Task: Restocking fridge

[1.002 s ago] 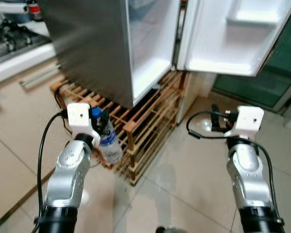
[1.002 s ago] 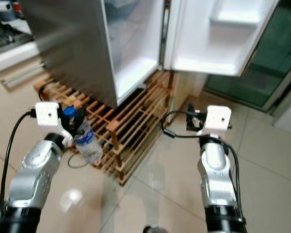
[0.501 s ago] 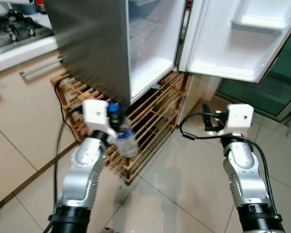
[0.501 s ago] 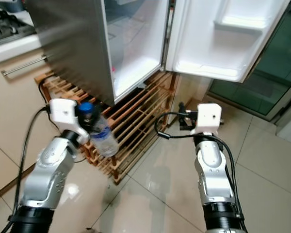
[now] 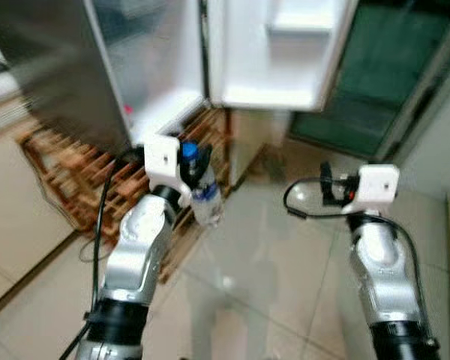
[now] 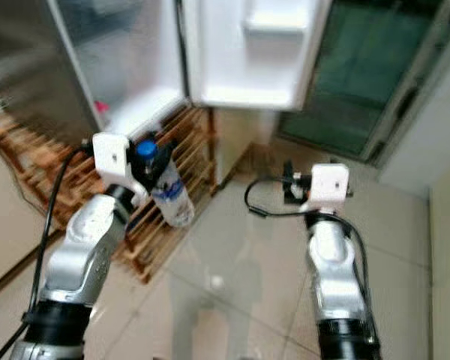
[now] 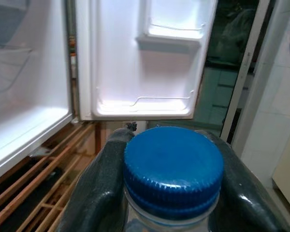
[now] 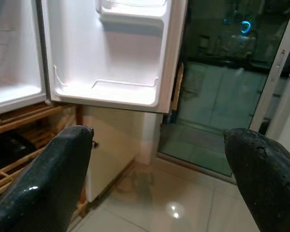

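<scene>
Head views, blurred: left gripper [image 5: 196,163] raised in front of the open fridge [image 5: 146,82], fingers clamped on the neck of a clear water bottle [image 5: 205,196] with a blue cap [image 5: 188,150]; bottle hangs tilted below the fingers, over the edge of the wooden slatted rack [image 5: 75,180] under the fridge. Fridge door [image 5: 281,52] swung wide, white door shelves facing out. Right gripper [image 5: 327,182] held forward over the glossy tiled floor [image 5: 262,262], well apart from the bottle, nothing between the fingers; black cable looped beside the wrist. Dark green glass door [image 5: 367,82] behind the right arm. Left wrist view: blue cap [image 7: 173,165] close up, both black fingers [image 7: 99,186] pressed against the bottle just under it; lit fridge interior and door shelves beyond. Right wrist view: two black fingers [image 8: 46,183] spread wide, empty gap between; lower door shelf [image 8: 111,92], rack slats and tiled floor ahead.
</scene>
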Controlling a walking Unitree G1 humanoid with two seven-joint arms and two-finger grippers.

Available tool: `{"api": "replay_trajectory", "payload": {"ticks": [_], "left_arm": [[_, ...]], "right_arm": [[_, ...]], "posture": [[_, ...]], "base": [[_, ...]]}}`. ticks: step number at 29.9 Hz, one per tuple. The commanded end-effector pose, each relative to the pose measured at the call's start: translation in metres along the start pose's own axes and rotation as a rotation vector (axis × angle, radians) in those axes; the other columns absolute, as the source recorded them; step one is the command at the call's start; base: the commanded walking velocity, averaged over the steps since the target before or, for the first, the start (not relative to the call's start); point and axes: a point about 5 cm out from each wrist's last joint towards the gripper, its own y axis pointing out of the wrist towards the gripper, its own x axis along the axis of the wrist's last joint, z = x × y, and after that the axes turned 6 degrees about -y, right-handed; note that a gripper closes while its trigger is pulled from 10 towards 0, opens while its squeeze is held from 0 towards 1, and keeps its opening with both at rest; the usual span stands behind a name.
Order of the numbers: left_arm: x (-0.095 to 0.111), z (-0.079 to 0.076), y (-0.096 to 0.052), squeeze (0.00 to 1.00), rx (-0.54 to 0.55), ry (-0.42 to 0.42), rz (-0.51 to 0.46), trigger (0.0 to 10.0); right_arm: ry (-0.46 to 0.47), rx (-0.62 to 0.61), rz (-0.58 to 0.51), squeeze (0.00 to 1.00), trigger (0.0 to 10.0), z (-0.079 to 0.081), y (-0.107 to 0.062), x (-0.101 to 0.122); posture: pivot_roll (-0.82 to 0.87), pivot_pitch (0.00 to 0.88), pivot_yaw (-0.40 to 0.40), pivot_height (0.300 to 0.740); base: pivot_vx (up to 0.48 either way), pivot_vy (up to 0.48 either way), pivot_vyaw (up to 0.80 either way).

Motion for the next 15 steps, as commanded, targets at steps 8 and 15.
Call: {"api": "replay_trajectory", "payload": {"ticks": [8, 15], "left_arm": [[0.003, 0.012, 0.000, 0.00, 0.092, -0.023, -0.048, 10.0], [0.005, 0.026, -0.006, 0.00, 0.154, 0.018, -0.059, 10.0]], "right_arm": [[-0.007, -0.028, 0.003, 0.00, 10.0, -0.010, -0.003, -0.001], [-0.003, -0.032, 0.014, 0.00, 10.0, -0.011, -0.005, -0.003]], "posture": [[-0.10, 0.000, 0.062, 0.740], [-0.09, 0.000, 0.059, 0.740]], "base": [[0.476, 0.000, 0.00], [0.480, 0.000, 0.00]]}}
